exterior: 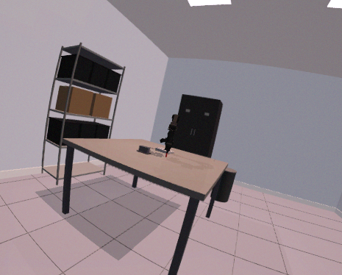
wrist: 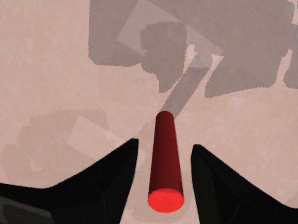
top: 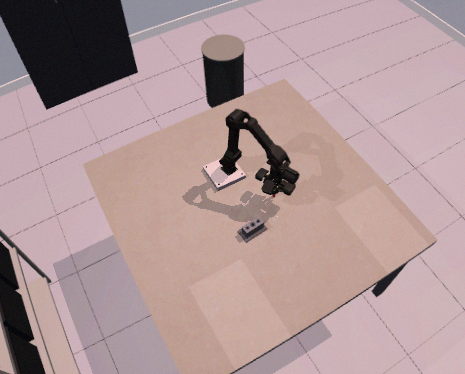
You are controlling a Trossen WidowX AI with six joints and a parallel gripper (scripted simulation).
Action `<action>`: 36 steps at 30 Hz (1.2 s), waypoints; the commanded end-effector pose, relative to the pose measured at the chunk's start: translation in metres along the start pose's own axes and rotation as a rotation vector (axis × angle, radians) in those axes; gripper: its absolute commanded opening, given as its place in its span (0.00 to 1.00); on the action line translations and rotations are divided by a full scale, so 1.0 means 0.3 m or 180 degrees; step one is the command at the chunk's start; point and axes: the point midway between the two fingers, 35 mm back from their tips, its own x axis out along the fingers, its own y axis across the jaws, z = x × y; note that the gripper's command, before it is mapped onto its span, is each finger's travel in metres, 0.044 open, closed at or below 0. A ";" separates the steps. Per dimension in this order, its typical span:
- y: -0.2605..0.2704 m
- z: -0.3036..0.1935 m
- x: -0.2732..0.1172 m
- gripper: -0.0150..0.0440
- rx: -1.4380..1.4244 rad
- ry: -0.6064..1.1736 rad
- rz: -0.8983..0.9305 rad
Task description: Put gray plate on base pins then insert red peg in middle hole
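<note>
The red peg [top: 274,195] [exterior: 166,155] [wrist: 166,155] stands upright on the table, its bright top end toward the wrist camera. My gripper [top: 274,193] [exterior: 167,152] [wrist: 165,148] is pointed down over it, with the fingers partly open around the peg. In the wrist view a gap shows on each side of the peg, so neither finger visibly touches it. The gray plate [top: 253,225] sits on top of the dark base [top: 259,233] and looks flat, with three dark spots in a row. How closely it seats is too small to tell.
The base and plate stand on the wooden table [top: 158,200] [exterior: 116,151], beyond the peg from the bin. The arm's white mounting plate [top: 224,182] is behind the peg. The arm's shadows fall across the table. A dark bin [top: 224,75] and cabinet [top: 73,50] stand off the table.
</note>
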 end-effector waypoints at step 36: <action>0.026 0.002 -0.187 0.25 0.0015 0.0011 -0.0011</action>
